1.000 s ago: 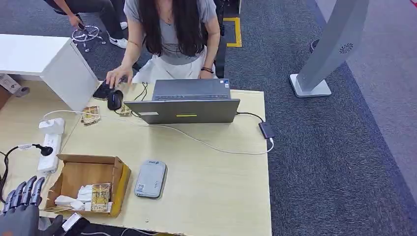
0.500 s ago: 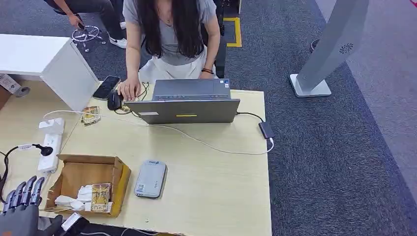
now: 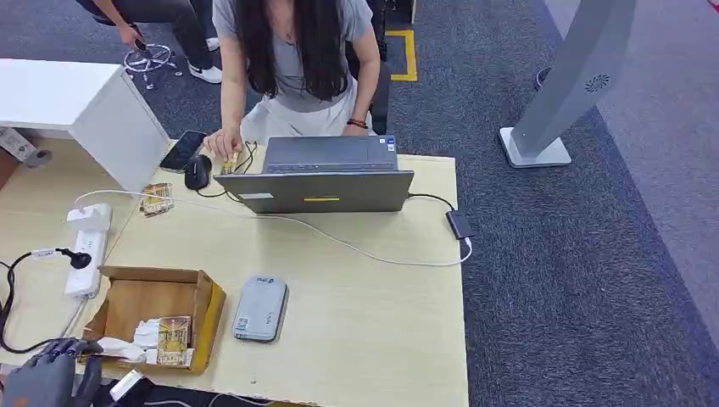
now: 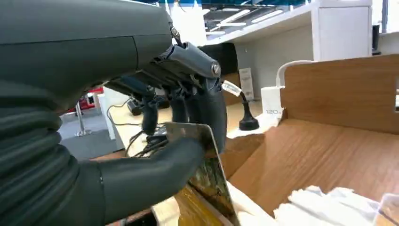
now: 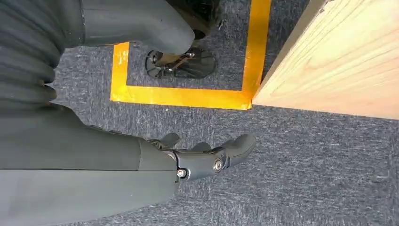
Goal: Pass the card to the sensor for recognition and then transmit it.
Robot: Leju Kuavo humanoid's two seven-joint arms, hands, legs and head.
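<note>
Wooden table (image 3: 356,297) carries my cardboard box (image 3: 136,292) at 7 o'clock; left hand (image 4: 179,117) pinches a card (image 4: 207,174) there, right hand (image 5: 207,157) hangs empty, fingers apart.

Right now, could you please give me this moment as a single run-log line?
phase: pickup | left hand: pinching card at cardboard box | right hand: hanging, holds nothing | sensor: on table, unused

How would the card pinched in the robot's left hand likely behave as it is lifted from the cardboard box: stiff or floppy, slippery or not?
The card probably stays stiff: its edge runs straight where the left hand pinches it. Its glossy face suggests it may slip between the fingers. It looks thin, so likely light, lifting easily from the cardboard box.
</note>
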